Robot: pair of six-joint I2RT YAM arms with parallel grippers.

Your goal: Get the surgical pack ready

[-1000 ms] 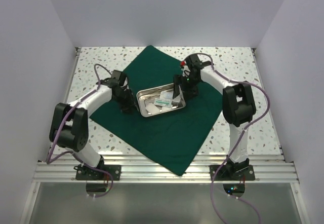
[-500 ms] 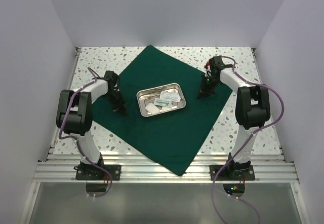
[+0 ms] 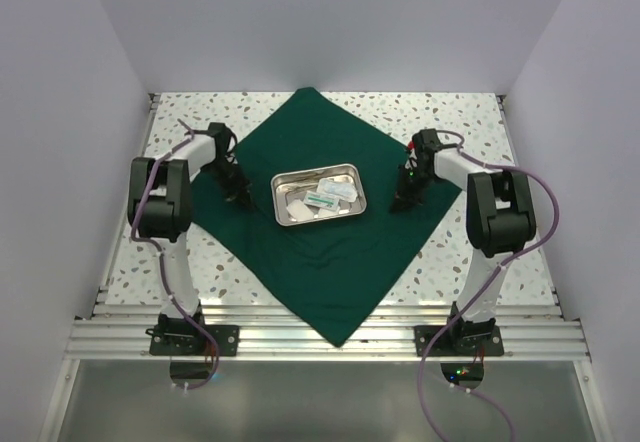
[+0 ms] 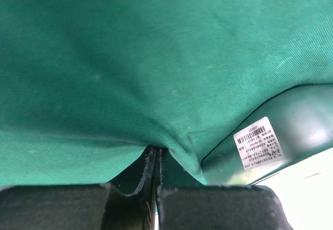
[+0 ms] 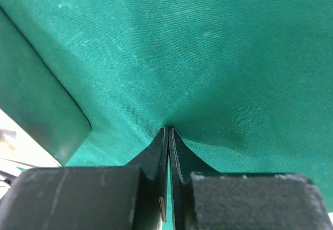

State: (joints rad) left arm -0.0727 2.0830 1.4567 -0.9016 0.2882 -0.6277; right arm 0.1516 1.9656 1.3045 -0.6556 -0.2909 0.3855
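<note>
We see the left gripper (image 4: 154,156) pressed shut, a pucker of the surgical pack (image 3: 330,262) pinched between its fingertips. The right gripper (image 5: 167,135) is likewise closed on a fold of the same cloth. The pack lies spread as a diamond on the speckled table (image 3: 480,252). A steel tray (image 3: 276,200) holding small packets (image 3: 322,200) rests at its centre, between the two grippers.
</note>
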